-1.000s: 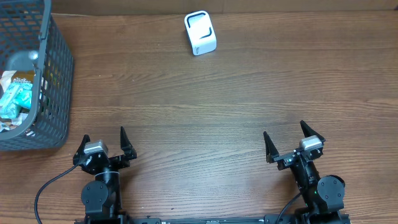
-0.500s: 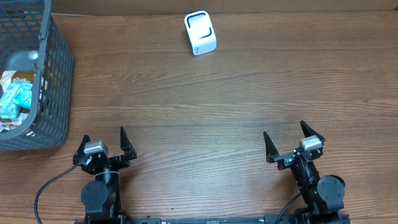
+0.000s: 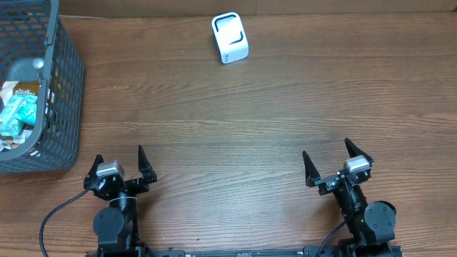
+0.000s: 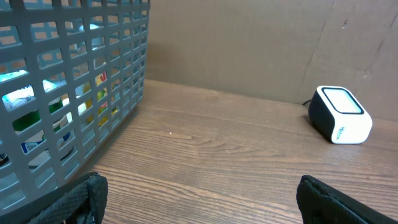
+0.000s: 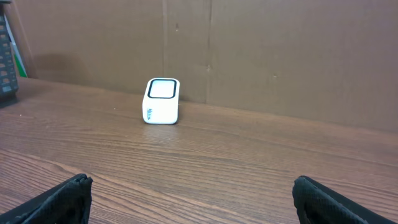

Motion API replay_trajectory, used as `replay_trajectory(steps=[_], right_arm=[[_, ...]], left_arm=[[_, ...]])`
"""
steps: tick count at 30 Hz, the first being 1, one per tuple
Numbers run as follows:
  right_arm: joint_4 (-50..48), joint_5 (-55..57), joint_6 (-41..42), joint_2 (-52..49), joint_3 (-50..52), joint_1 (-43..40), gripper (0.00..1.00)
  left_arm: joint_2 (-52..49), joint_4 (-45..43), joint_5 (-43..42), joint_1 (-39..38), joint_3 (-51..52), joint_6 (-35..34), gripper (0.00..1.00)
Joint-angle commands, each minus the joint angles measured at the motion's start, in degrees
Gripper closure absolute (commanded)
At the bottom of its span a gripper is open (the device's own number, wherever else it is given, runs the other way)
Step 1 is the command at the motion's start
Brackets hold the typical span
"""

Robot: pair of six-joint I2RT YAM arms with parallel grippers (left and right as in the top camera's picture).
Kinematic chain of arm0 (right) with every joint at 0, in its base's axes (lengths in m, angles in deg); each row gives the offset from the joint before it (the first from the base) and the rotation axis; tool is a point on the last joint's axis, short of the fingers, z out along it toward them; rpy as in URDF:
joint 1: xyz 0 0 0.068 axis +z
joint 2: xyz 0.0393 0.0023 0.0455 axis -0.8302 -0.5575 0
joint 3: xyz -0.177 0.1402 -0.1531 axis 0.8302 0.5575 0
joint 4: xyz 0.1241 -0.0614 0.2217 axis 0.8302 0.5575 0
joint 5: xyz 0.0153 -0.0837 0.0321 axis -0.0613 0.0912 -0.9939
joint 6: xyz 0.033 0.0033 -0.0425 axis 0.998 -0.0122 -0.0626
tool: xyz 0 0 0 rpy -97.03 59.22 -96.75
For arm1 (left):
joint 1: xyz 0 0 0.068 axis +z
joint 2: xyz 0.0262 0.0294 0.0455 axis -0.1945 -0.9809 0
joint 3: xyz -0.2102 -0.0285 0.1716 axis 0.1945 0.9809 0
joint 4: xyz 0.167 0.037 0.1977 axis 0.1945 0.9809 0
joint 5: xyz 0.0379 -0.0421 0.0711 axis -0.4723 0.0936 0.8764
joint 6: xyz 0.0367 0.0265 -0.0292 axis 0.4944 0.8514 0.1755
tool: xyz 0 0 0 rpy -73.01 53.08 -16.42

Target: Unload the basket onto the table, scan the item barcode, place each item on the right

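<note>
A: Where do the 2 pincers stand?

B: Both hover high at the near edge of the table (image 3: 235,135). The left gripper (image 3: 119,152) is spread wide with nothing between its jaws. The right gripper (image 3: 325,146) is likewise released and bare.

A: Do the wrist cameras add anything?

B: Not much. In each wrist view only 2 dark fingertips (image 4: 84,196) show, cut off at the bottom corners of the frame.

A: Where are the goods to scan?

B: They lie in the grey basket (image 3: 68,86) at the far left, well apart from both grippers. The overhead frame cuts off the basket's left and top sides. Inside I make out a teal packet (image 3: 16,114) and, just beyond it, a brown pack (image 3: 20,91) with pale print. The rest is hidden behind the mesh wall. The print is too small to read, so I cannot tell which face carries a barcode.

A: Does the left wrist view help there?

B: Hardly. Through the grid come only scraps of teal, green and yellow, broken up by the bars.

A: And the scanner?

B: The white scanner (image 3: 230,38) stands at the far edge of the table, near the middle and well apart from the basket. Its dark-framed window faces upward. A cardboard wall (image 5: 249,50) rises right behind it. In the left wrist view a dark bit at its rear is too small to identify.
</note>
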Motion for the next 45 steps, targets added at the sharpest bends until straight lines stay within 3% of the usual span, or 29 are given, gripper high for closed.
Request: replay_trajectory(steps=[1, 45], right_arm=[[-0.15, 0.72, -0.13, 0.44, 0.57, 0.15, 0.0], [-0.15, 0.72, -0.13, 0.44, 0.57, 0.15, 0.0]], left_arm=[[0.48, -0.02, 0.33, -0.52, 0.17, 0.87, 0.0], [0.48, -2.54, 0.31, -0.72, 0.2, 0.85, 0.0]])
